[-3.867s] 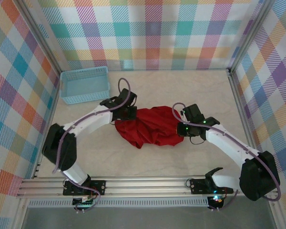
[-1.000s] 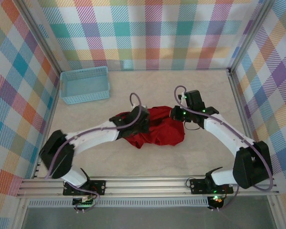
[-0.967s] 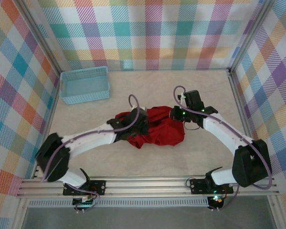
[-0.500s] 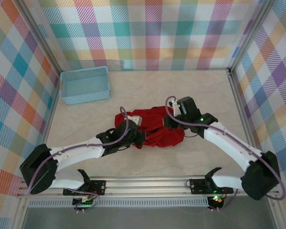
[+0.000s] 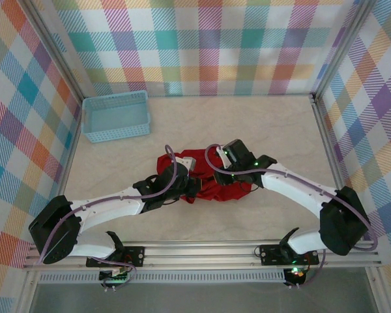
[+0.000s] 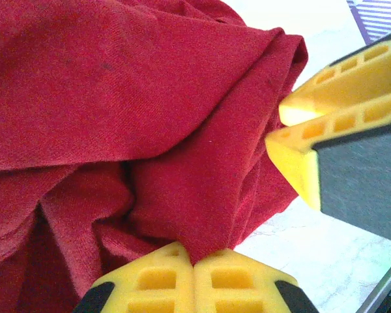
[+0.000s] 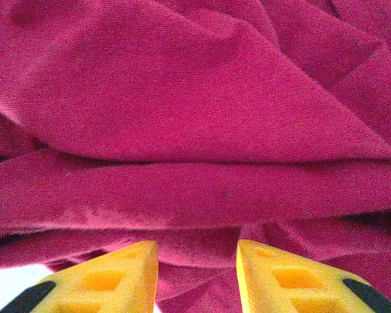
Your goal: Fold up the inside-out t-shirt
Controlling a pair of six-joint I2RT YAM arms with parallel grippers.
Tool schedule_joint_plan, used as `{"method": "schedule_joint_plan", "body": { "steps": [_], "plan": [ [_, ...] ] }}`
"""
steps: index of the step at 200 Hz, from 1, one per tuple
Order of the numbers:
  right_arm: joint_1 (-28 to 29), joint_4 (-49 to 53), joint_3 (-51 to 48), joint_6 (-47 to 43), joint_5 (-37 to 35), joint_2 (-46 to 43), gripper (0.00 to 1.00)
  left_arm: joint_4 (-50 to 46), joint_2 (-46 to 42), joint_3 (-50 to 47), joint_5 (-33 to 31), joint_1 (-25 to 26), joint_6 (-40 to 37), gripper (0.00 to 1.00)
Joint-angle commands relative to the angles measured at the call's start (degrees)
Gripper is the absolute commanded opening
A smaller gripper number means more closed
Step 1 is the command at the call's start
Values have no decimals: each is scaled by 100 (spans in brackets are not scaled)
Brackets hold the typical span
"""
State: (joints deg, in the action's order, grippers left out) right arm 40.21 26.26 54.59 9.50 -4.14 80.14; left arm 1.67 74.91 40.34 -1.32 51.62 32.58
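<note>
The inside-out t-shirt (image 5: 212, 189) is shown crumpled at the middle of the counter (image 5: 260, 124), well apart from the light-blue basket (image 5: 115, 115). A fold of its red cloth is pinched by the left hand (image 6: 194, 261), whose fingers are pressed together. The right hand (image 7: 197, 261) is held spread over the cloth.

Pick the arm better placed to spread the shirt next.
Left, probably: the left gripper is shut on a fold of the red t-shirt, while the right gripper stands open over it.

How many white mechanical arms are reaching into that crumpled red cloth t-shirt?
2. The left arm extends from the lower left, the right arm from the lower right; both meet at the t-shirt.
</note>
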Motion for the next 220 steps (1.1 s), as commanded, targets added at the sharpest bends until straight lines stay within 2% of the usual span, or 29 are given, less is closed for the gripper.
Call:
{"method": "schedule_joint_plan", "body": {
  "steps": [1,31,58,71,98,120,150,163,182,200,220],
  "plan": [
    [27,36,337,-245,-439,255,38,85,8,195,-50,-13,1,0],
    [31,52,489,-273,-1009,650,41,98,-6,210,-20,-20,-15,0],
    [30,43,545,-181,-971,999,43,388,-104,102,232,-53,45,0],
    [30,-24,475,-56,-901,1057,38,599,-184,41,368,-102,107,0],
    [31,-12,203,344,-966,988,14,845,-246,-57,509,-254,203,0],
    [31,-227,-333,602,-807,468,0,724,-60,27,488,-283,156,0],
    [31,-612,-1173,742,-142,-869,0,532,154,94,358,-288,172,0],
    [43,-683,-1467,837,150,-1435,0,496,213,88,264,-301,218,10],
    [49,-681,-1859,1106,453,-2102,0,125,303,164,97,-305,238,14],
    [65,-570,-2208,1456,544,-2420,0,-530,318,228,-414,-233,130,15],
    [100,-371,-2450,1930,487,-2419,0,-986,182,159,-924,150,-221,20]
  ]
}}
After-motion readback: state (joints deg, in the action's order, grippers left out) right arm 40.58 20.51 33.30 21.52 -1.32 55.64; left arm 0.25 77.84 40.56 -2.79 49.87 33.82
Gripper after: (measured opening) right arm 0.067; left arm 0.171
